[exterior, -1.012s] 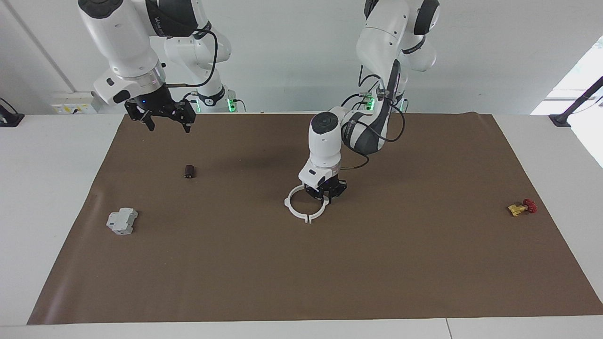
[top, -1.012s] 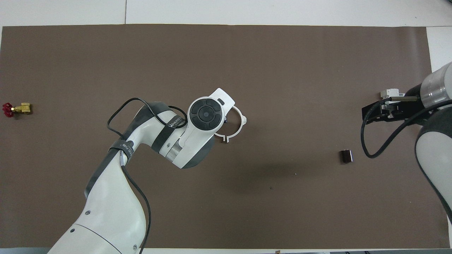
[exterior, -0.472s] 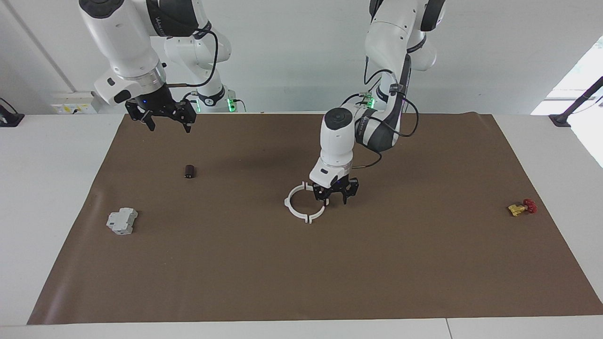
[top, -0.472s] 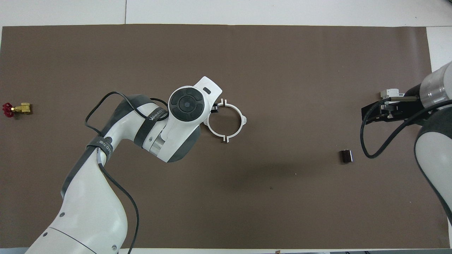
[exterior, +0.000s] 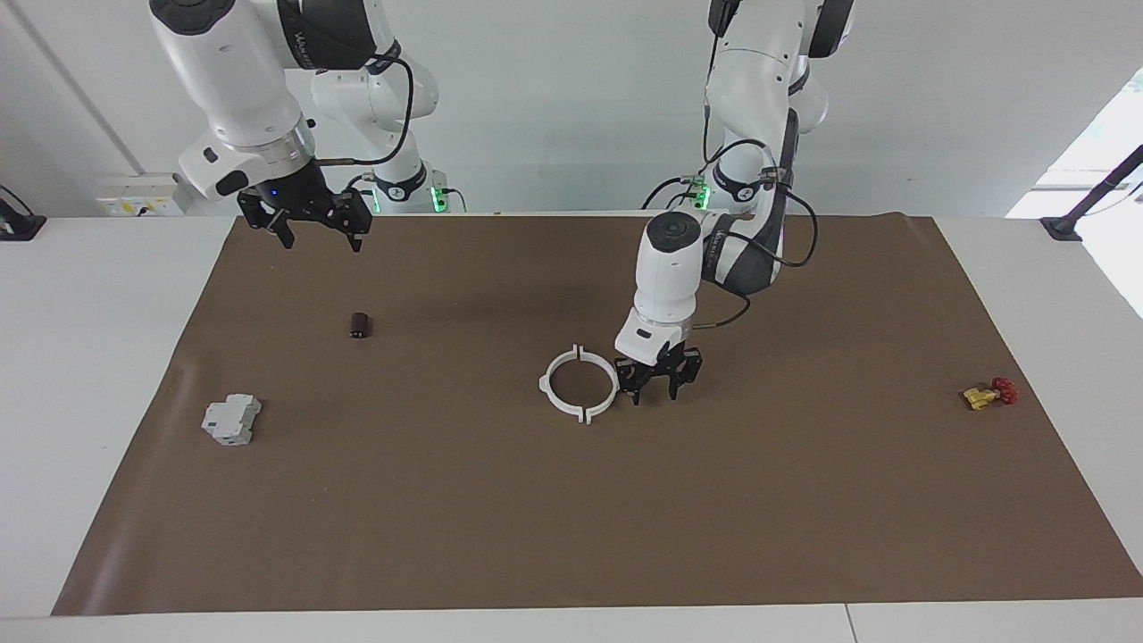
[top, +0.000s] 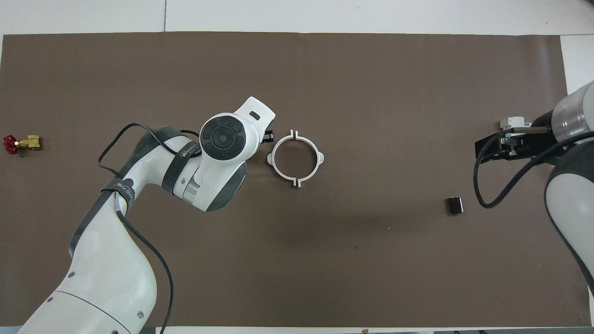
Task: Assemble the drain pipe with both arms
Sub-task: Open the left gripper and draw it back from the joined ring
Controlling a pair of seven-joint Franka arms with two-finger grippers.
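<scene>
Left hand [exterior: 658, 389], fingers apart and empty, beside drain pipe [exterior: 579, 384].

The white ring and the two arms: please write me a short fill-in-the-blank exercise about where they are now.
1. The white ring lies flat on the ____ mat.
2. The left end effector is beside the ring with its fingers ____.
3. The right end effector holds ____.
4. The small dark cylinder lies nearer to the robots than the ____ block.

Missing words: brown; open; nothing; grey
</scene>
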